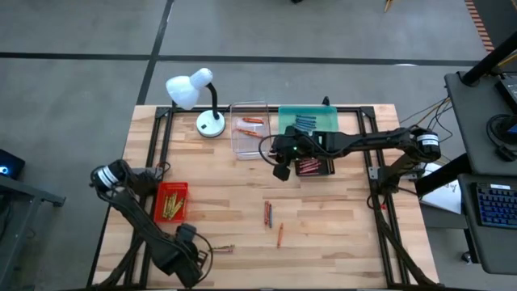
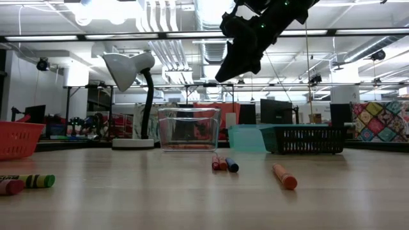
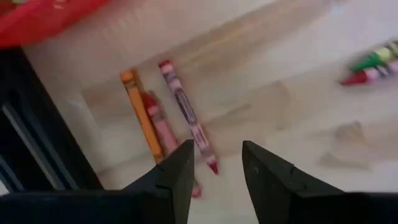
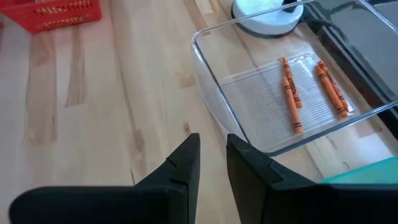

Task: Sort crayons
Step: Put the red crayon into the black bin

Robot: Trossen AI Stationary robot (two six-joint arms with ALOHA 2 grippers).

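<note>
While you are sorting:
Done: trays (image 1: pixel 249 137) along the tabletop's far edge are holding crayons.
Left: loose crayons (image 1: pixel 269 214) are lying mid-table.
Right gripper (image 1: pixel 281 168): hovering, parted, empty.
Left gripper (image 1: pixel 212 250): parted, empty, near edge.

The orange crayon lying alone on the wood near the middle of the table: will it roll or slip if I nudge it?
The orange crayon is a thin round stick lying flat on smooth table wood, so a sideways nudge would probably roll it. It looks small and light, likely to skid. Pinching across its middle seems safer.
</note>
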